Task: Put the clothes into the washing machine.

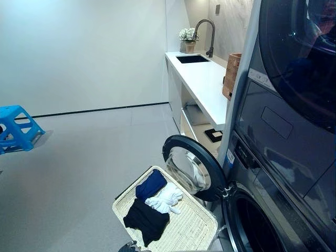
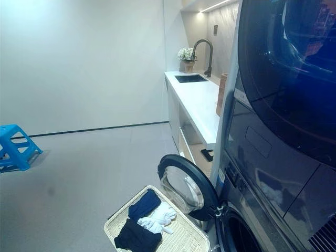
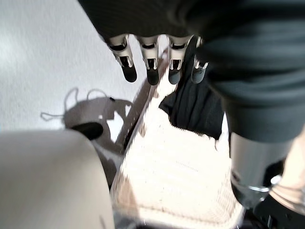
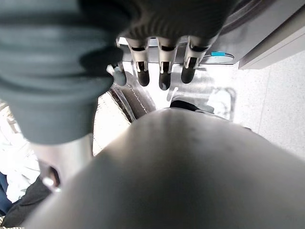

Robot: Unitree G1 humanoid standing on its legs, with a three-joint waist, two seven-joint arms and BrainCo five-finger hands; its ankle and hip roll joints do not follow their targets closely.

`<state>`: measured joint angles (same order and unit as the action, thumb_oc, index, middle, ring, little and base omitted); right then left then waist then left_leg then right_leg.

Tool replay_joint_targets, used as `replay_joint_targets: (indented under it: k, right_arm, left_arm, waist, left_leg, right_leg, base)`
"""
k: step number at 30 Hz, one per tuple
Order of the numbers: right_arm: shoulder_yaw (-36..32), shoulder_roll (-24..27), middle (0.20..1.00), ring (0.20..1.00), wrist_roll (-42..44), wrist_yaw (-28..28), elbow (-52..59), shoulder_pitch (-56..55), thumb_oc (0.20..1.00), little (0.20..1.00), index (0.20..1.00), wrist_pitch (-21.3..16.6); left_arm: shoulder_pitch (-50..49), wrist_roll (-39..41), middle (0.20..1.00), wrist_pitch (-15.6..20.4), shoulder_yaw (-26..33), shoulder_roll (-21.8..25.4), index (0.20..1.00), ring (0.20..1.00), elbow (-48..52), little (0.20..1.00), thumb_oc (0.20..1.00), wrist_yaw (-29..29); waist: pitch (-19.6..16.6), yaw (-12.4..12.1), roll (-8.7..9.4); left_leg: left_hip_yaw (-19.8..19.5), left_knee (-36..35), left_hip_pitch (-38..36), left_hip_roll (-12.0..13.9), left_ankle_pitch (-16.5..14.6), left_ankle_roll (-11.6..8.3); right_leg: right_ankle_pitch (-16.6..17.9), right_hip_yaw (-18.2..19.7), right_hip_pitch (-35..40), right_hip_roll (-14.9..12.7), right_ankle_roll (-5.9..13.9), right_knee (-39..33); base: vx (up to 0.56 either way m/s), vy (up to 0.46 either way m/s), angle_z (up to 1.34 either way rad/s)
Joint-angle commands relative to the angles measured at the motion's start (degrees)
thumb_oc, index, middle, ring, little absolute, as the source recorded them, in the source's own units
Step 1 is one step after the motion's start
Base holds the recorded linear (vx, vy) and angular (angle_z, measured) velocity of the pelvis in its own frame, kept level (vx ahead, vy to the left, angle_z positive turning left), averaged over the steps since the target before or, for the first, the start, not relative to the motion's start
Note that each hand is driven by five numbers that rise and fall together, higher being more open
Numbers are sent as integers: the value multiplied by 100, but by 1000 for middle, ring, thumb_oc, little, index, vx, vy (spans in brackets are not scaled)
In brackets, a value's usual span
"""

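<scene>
**Laundry basket beside the open washing machine**

A pale woven basket (image 1: pixel 197 228) sits on the floor at the lower centre of the frame, holding a blue garment (image 1: pixel 151 185), a white garment (image 1: pixel 165 198) and a black garment (image 1: pixel 146 220). To its right, the washing machine (image 1: pixel 273 210) stands with its round door (image 1: pixel 191 167) swung open. The left hand (image 3: pixel 151 64) hangs over the basket, fingers straight and empty. The right hand (image 4: pixel 162 67), likewise relaxed, holds nothing.

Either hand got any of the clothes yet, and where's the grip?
Nothing held. The left hand and right hand hang with straight, bare fingers. The clothes lie in the wicker basket beside the open washer door.
</scene>
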<state>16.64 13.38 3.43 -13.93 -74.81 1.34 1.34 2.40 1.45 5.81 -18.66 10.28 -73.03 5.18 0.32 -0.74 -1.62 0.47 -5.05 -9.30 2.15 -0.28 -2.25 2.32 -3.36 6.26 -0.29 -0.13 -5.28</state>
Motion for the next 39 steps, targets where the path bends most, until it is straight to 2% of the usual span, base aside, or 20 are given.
replay_joint_targets:
  k: [1,2,3,10,16,21,25,27,32,33,39]
  right_arm:
    - [215,-332,1000,1000,19,24,-435,324,1000,1000,1000,-124]
    - [219,-324,1000,1000,7,25,-437,324,1000,1000,1000,-130]
    - [251,-288,1000,1000,11,21,-441,333,1000,1000,1000,-141]
    - [349,-116,1000,1000,17,67,-447,403,1000,1000,1000,-208]
    - [540,36,1000,1000,232,126,-267,736,1000,1000,1000,-289]
    - [726,93,1000,1000,309,168,-145,990,1000,1000,1000,-439]
    - [864,94,1000,1000,372,214,-76,1264,1000,1000,1000,-496]
    - [1017,32,1000,1000,506,268,-22,1536,1000,1000,1000,-490]
    - [1151,-33,1000,1000,743,296,55,1897,1000,1000,1000,-505]
    - [1226,-73,1000,1000,880,324,112,2063,1000,1000,1000,-479]
    - [1355,-69,1000,1000,1144,338,314,2350,1000,1000,1000,-510]
  left_arm:
    - [251,-572,1000,245,-55,-132,1000,1000,-325,1000,1000,774]
    - [267,-614,1000,252,-64,-115,1000,1000,-310,1000,1000,878]
    - [332,-842,1000,308,-122,-51,1000,1000,-225,1000,1000,1216]
    - [648,-1531,1000,225,-466,111,1000,1000,-51,1000,1000,1946]
    - [1199,-1840,1000,-143,-867,165,1000,1000,9,1000,1000,2476]
    - [1678,-1858,1000,-307,-959,254,1000,1000,18,1000,1000,3295]
    - [2095,-1756,1000,-341,-883,289,1000,1000,8,1000,1000,3753]
    - [2544,-1710,1000,-354,-824,361,1000,1000,-41,1000,1000,3948]
    - [3107,-1746,1000,-435,-795,543,1000,1000,-119,1000,1000,3963]
    - [3354,-1689,1000,-488,-806,650,1000,1000,-164,1000,1000,3958]
    - [3982,-1440,1000,-599,-776,932,1000,1000,-297,1000,1000,3964]
  waist:
    - [144,60,188]
    - [152,65,183]
    - [193,83,166]
    - [348,172,72]
    - [786,352,-22]
    - [1288,450,15]
    - [1674,475,83]
    - [1980,488,171]
    - [2319,519,316]
    - [2459,544,409]
    - [2836,665,611]
  left_leg:
    - [-26,5,297,-526,20,484]
    - [-21,5,303,-524,24,481]
    - [-14,5,339,-526,41,476]
    - [54,5,546,-528,98,471]
    - [213,5,870,-551,192,507]
    - [299,147,1180,-597,229,562]
    - [315,440,1569,-656,213,588]
    - [340,647,1910,-681,237,599]
    - [405,848,2315,-686,269,601]
    - [440,993,2518,-697,265,596]
    - [512,1375,3032,-729,268,575]
  right_leg:
    - [136,-65,-47,-156,235,35]
    - [141,-62,-53,-156,236,34]
    - [158,-41,-97,-157,239,39]
    - [234,13,-350,-183,268,40]
    - [397,313,-829,-185,285,98]
    - [500,610,-1231,-178,285,243]
    - [609,776,-1564,-183,281,329]
    - [728,886,-1871,-169,276,398]
    - [852,1018,-2262,-114,284,481]
    - [897,1068,-2445,-92,277,548]
    - [1005,1123,-2964,-31,246,791]
  base:
    - [24,30,-6]
    - [25,54,-9]
    - [19,60,-8]
    - [-17,62,-7]
    - [-105,75,-23]
    - [-113,50,-22]
    - [-112,29,-17]
    - [-137,31,-21]
    - [-81,4,-20]
    - [-64,5,-18]
    - [-41,28,-7]
